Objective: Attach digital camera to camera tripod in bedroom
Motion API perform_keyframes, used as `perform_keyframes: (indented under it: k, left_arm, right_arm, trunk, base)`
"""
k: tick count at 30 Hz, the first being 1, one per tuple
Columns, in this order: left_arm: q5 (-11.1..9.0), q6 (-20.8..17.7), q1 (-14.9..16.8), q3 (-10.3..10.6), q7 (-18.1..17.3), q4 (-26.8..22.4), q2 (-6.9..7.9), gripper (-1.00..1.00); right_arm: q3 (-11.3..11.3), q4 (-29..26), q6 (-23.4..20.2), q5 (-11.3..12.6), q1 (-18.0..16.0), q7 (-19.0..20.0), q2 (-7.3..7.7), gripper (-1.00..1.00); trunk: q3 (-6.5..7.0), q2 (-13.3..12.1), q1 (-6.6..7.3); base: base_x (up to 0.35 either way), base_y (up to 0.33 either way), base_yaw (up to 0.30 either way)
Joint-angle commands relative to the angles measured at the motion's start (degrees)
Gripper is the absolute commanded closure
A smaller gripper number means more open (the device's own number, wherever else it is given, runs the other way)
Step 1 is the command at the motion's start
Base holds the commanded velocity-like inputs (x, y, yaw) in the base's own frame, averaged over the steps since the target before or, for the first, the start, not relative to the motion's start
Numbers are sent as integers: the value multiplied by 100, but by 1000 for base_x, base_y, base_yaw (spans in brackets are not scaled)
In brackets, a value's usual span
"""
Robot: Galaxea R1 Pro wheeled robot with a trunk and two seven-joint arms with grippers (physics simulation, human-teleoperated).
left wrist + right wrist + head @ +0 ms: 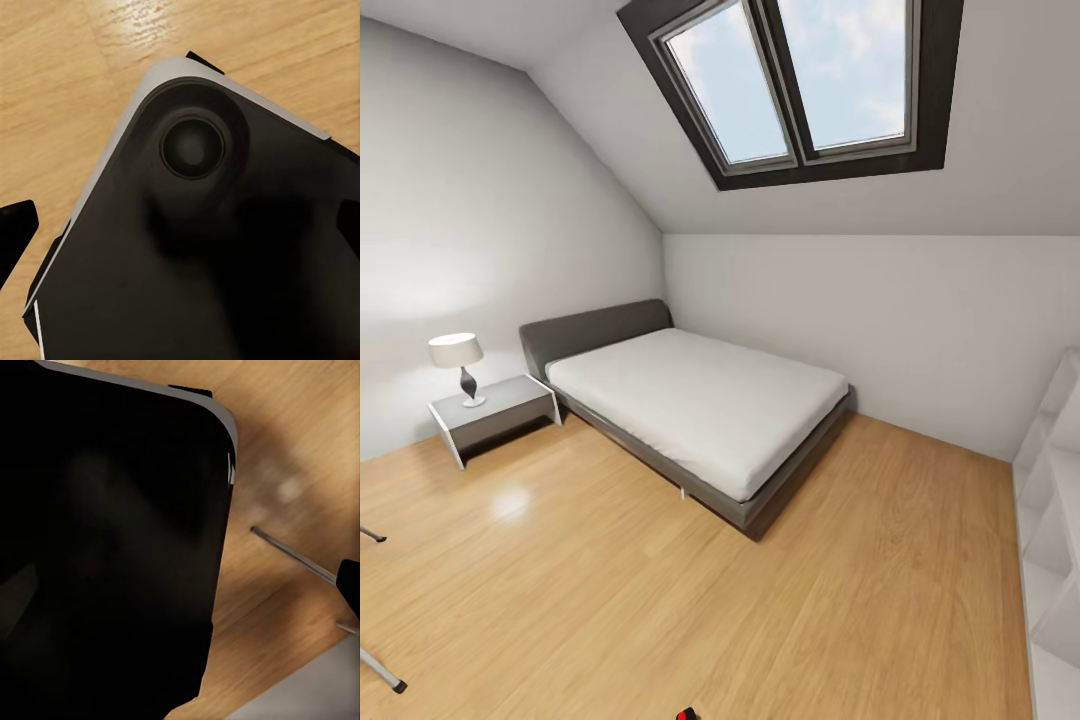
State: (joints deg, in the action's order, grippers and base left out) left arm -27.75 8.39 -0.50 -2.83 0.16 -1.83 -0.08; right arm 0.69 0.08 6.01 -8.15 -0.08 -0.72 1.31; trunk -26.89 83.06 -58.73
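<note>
In the head view, two thin silver legs with black feet, which fit the camera tripod, poke in at the lower left edge; the rest is cut off. A small black and red shape sits at the bottom edge and may be the digital camera, mostly out of frame. My left gripper hangs open over the robot's dark body, with its fingertips far apart and nothing between them. My right gripper shows one fingertip at the far edge, in the open stance. A thin silver leg with a dark foot stands on the floor beside it.
This is the bedroom: a grey-framed bed with a white mattress stands against the far walls, under a skylight. Left of it is a nightstand with a lamp. White shelves line the right wall. Light wood floor stretches ahead.
</note>
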Motion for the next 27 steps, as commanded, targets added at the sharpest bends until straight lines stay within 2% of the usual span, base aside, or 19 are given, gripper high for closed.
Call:
perform_keyframes:
  k: [1, 15, 27]
  left_arm:
    - [12, 5, -3, -26, 2, -10, -1, -100]
    - [10, 5, -3, -25, 2, -10, -1, -100]
    - [28, 5, -3, -6, 2, -10, -1, -100]
  right_arm:
    - [9, 1, 14, -53, -1, -7, 1, -100]
    - [2, 1, 14, -55, -1, -7, 1, -100]
    - [1, 1, 14, -55, -1, -7, -7, -100]
  trunk:
    - [-4, 2, 0]
    - [-4, 2, 0]
    - [-4, 2, 0]
  base:
    - [0, 0, 0]
    - [7, -1, 0]
    - [101, -76, 0]
